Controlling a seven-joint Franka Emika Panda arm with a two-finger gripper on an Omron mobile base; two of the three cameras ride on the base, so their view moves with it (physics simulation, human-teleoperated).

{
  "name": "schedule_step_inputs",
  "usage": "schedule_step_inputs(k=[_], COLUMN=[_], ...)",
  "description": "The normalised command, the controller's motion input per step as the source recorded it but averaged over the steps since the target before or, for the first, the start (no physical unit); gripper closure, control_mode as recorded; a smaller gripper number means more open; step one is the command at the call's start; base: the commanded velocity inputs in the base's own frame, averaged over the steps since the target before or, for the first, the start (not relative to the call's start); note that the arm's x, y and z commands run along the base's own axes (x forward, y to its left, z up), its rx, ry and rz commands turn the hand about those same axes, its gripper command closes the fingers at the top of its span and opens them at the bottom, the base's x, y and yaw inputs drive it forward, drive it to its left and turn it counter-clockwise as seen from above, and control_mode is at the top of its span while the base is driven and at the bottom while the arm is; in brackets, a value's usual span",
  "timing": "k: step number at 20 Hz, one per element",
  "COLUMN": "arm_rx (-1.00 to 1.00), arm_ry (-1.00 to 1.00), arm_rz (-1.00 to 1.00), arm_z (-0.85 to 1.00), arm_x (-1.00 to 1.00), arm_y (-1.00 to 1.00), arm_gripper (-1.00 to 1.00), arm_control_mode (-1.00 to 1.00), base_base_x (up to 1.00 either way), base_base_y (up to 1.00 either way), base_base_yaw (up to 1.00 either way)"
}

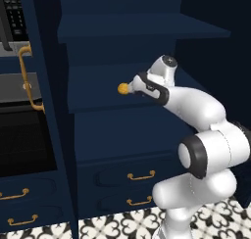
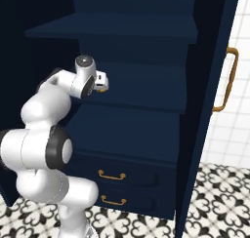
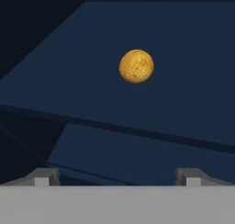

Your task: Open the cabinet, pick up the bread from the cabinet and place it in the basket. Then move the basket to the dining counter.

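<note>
Now the pincer [image 3: 117, 176] stands wide open and empty, its two small light grey fingertips [image 3: 42, 176] far apart at the bottom of the hand view. Ahead of it, roughly centred between the tips but still apart from them, sits the bread [image 3: 136, 66], a small round golden-orange bun resting on a navy shelf [image 3: 174, 94]. In the left base view the bun [image 1: 123, 88] shows just beyond the end of the white arm [image 1: 196, 108], which reaches into the cabinet [image 1: 147, 32]. The cabinet's doors are swung open; one door [image 2: 207, 86] with a vertical brass handle [image 2: 225, 80] stands to the right, and drawers with brass pulls [image 2: 112, 175] lie below the shelves.

The step in hand appears to be the reach for the bread; opening the cabinet looks done. The next move likely calls for advancing straight along the shelf until the tips flank the bun, then closing gently, since a round bun may roll away if nudged.
</note>
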Motion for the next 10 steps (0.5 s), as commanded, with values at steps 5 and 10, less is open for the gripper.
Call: schedule_step_inputs(k=[5, 10], arm_rx=[0.00, 0.00], arm_ry=[-0.03, 0.00], arm_rz=[0.00, 0.00], arm_z=[-0.05, -0.12], arm_x=[0.27, 0.38], arm_y=[0.03, 0.07], arm_gripper=[-1.00, -1.00], arm_control_mode=[-1.00, -1.00], base_base_x=[0.00, 0.00], base_base_y=[0.00, 0.00], base_base_yaw=[0.00, 0.00])
